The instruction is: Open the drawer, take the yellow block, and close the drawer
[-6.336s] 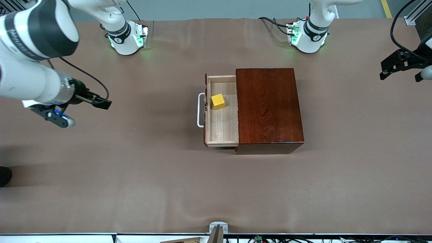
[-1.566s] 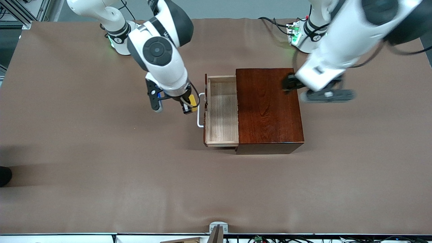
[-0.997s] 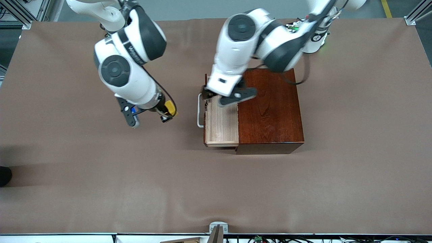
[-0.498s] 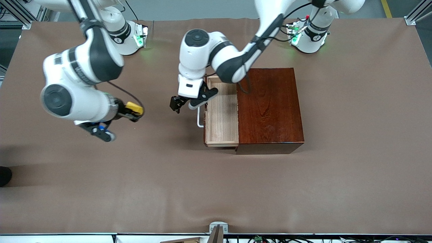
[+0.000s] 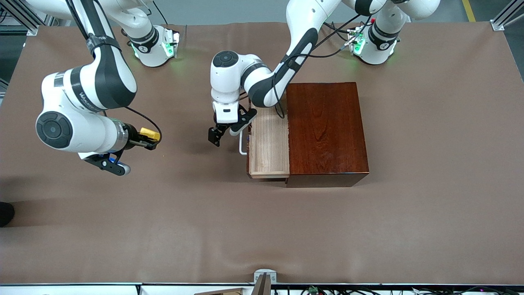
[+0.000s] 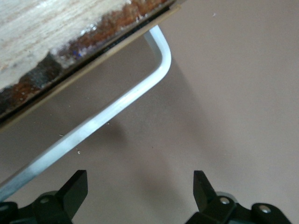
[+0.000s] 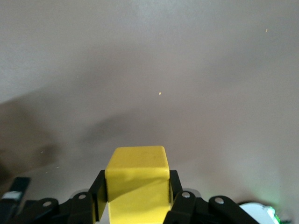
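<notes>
Drawer (image 5: 268,147) pulled open, bare; yellow block (image 5: 150,133) aloft above table, clamped.

Quick count: two arms, so two grippers, the left gripper (image 5: 217,137) and the right gripper (image 5: 150,139). One wooden box (image 5: 325,131) with one drawer (image 5: 268,143) (one white loop handle (image 5: 241,145) on it). One yellow block (image 5: 149,133). One table (image 5: 262,229).

A plain bright yellow block (image 5: 150,133) is showing; the drawer (image 5: 268,143) is showing pale wood beside the glossy reddish-brown box (image 5: 325,127).
</notes>
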Motion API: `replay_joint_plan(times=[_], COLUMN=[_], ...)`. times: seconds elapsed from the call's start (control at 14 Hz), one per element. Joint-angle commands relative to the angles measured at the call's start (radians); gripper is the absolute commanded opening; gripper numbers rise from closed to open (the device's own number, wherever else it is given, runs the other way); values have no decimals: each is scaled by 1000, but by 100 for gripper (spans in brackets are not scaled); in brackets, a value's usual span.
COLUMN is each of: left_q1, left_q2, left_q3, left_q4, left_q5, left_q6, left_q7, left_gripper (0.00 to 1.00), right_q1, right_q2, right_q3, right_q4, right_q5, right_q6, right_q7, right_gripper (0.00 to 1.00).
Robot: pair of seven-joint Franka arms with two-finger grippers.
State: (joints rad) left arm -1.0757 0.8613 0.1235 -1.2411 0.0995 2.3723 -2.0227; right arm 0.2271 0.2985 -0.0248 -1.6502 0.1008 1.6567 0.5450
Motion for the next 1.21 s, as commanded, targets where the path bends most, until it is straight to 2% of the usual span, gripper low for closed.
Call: replay_joint_plan(times=[0.0,0.21,0.36,0.5,0.71,0.85,1.07,1.14], left_q1=[-4,0,2,11,59,63,78,85], left_q2=[5,-2,-16,-31,-54,-59,-57,-57], left_q3=[19,28,31,42,39,42,45,45], left_q4=[28,28,28,28,23,20,11,11], left_q5=[16,16,17,17,14,14,17,17], left_q6=[-97,-215,-278,-355,-427,-496,-602,-617], left_q7=[-47,-45,-45,-37,-34,-39,-42,-42], left_gripper=[100,100,100,100,100,100,100,100], right_q1=[-61,-107,-123,-137,-138,-140,-160,-160], right_q2=[-107,-101,-117,-119,-108,-88,-29,-12], right_q3=[13,11,8,-18,-93,-106,-115,-136], right_q4=[-166,-210,-291,-371,-480,-505,-513,-535], right_q5=[-15,-62,-87,-99,-114,-122,-193,-209], right_q6=[98,126,220,329,521,592,649,705], right_q7=[-133,-197,-258,-342,-474,-484,-484,-484], right_gripper=[0,0,0,0,0,0,0,0])
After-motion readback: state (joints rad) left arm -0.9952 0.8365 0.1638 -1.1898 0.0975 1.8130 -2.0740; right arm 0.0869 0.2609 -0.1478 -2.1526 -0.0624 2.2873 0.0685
